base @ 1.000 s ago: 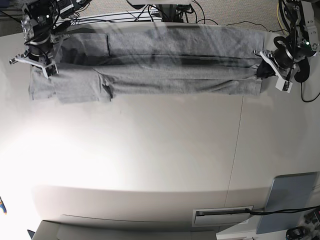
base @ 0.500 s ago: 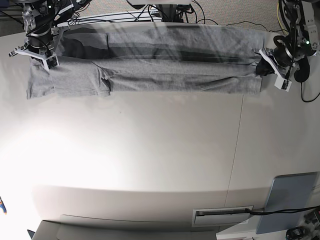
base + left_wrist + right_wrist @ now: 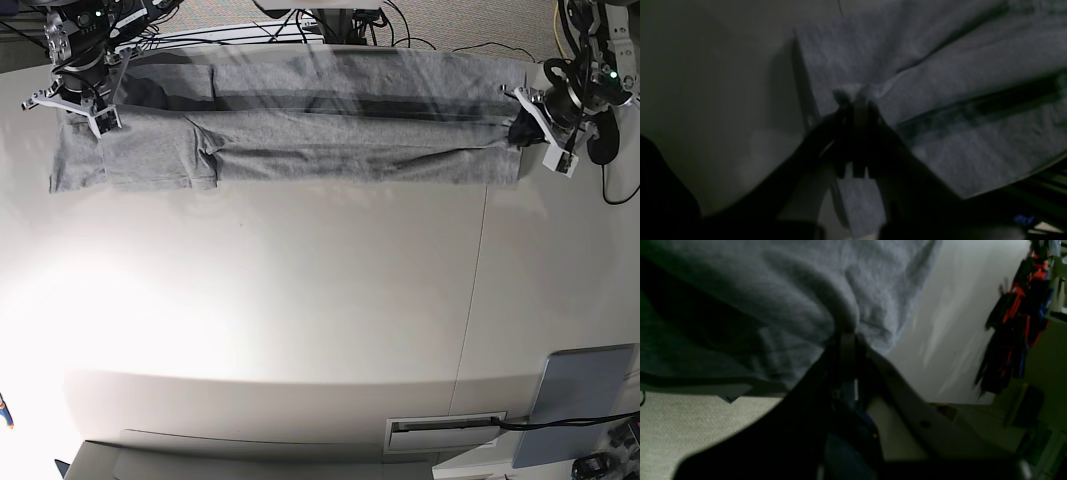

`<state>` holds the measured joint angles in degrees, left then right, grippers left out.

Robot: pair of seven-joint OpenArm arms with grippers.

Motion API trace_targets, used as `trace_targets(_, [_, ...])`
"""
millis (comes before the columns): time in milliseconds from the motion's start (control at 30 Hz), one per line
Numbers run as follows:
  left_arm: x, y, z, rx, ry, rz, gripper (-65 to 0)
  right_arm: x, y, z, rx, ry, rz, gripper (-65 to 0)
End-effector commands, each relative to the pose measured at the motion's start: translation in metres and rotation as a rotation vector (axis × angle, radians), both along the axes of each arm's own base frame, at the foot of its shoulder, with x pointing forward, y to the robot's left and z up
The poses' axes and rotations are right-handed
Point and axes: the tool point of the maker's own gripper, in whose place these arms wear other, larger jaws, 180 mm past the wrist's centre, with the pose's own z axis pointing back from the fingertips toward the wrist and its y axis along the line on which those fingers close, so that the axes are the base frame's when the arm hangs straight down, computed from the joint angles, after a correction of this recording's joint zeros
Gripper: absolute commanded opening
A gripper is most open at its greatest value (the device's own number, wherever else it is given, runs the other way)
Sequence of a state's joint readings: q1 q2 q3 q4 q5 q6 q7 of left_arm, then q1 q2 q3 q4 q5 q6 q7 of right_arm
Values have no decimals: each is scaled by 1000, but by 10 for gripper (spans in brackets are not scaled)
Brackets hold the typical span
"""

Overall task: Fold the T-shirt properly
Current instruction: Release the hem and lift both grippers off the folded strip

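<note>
T-shirt (image 3: 330, 135): heather-grey, stretched in a long band across the far part of the surface, folded lengthwise so that an upper layer overlaps a lower one; a dark crease runs along its length.
Sleeve end (image 3: 130, 165): on the base view's left, a short sleeve lies flat, reaching nearer than the rest of the band.
Hem end (image 3: 500, 160): on the base view's right, the cloth gathers in toward the gripper there.
Left gripper (image 3: 528, 118): at the base view's right end of the T-shirt, clenched on a bunched fold of grey cloth; the wrist view shows the fabric (image 3: 853, 91) puckered up between the closed fingertips.
Right gripper (image 3: 88, 100): at the base view's left end, pinched tight on the cloth, which drapes up and over its tips in the wrist view (image 3: 846, 323).
Surface (image 3: 300, 320): pale, smooth, with a bright glare patch at near left and a thin seam line at right.
Grey panel (image 3: 585, 400): at the near right corner, well apart from the T-shirt.
</note>
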<state>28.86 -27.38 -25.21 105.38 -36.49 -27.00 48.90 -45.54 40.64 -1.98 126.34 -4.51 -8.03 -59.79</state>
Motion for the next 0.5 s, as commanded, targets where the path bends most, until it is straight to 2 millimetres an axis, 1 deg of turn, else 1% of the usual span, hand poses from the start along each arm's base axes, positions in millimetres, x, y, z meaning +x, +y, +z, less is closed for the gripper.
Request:
trace_targets(0, [3,5,7,13,-21,-4,-650,7,-2,8,-22,-32,24,-622])
trace_targets(100, [0,5,6,14,-14,-5,-650,8,2,6,-18,-16,63,-522])
trace_targets(167, [0,5,6,14,-14,-4,-650,8,3,6,-18,-12,69,-473])
trace_targets(200, [0,5,6,15,-12,-5,-650,8,3,6,-19,-11,71,-460])
trace_targets(267, [-1,5,5,16,-8,-5,-650,10,3,7,-25,-18,84,-460])
trace_targets(300, [-1,5,5,16,-8,-5,-600,13,3,10,-40,-29,105,-460])
trace_targets(400, [2,7,6,15,-15,19,-364,34,5,28,-114,-142,191,-460])
trace_targets(433, [4,11,7,16,-21,54,-315,42,7,35,-126,-188,215,-460])
trace_targets(467, [6,15,6,20,-20,85,-291,50,10,42,-132,-234,232,-460])
